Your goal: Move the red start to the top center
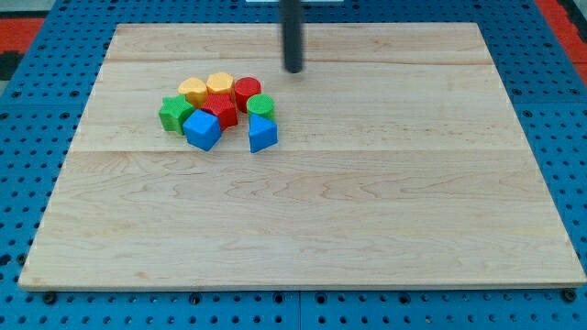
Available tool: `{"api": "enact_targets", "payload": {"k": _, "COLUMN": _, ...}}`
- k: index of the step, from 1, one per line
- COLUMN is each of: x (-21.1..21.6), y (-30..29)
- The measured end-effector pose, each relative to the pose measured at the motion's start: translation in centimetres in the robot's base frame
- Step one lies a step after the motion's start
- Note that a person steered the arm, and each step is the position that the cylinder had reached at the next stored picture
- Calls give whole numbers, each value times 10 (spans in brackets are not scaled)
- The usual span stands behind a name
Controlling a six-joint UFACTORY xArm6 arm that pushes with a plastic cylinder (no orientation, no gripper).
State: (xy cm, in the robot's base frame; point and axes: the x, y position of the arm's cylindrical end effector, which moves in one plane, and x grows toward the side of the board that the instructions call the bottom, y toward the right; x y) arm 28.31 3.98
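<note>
The red star block [221, 109] sits in the middle of a tight cluster of blocks at the view's upper left of the wooden board [367, 211]. Around it are a red cylinder [247, 93], a yellow block [220, 84], a second yellow block [193, 90], a green star [174, 115], a green cylinder [260, 105], a blue cube [202, 130] and a blue wedge-shaped block [262, 135]. My tip [293, 70] is near the board's top centre, to the right of and slightly above the cluster, apart from every block.
The board lies on a blue perforated table [37, 137]. A red strip [23, 27] shows at the view's top left and top right corners.
</note>
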Motion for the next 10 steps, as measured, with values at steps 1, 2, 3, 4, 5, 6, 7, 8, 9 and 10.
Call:
{"api": "enact_targets", "payload": {"k": 1, "x": 44, "y": 71}}
{"api": "enact_targets", "payload": {"k": 2, "x": 99, "y": 54}}
{"api": "enact_targets", "payload": {"k": 3, "x": 142, "y": 46}}
{"api": "enact_targets", "payload": {"k": 4, "x": 145, "y": -18}}
{"api": "enact_targets", "payload": {"k": 5, "x": 145, "y": -64}}
{"api": "enact_targets", "payload": {"k": 6, "x": 145, "y": -83}}
{"api": "enact_targets", "payload": {"k": 7, "x": 145, "y": -81}}
{"api": "enact_targets", "payload": {"k": 8, "x": 145, "y": -88}}
{"api": "enact_targets", "payload": {"k": 9, "x": 145, "y": -89}}
{"api": "enact_targets", "payload": {"k": 10, "x": 145, "y": -68}}
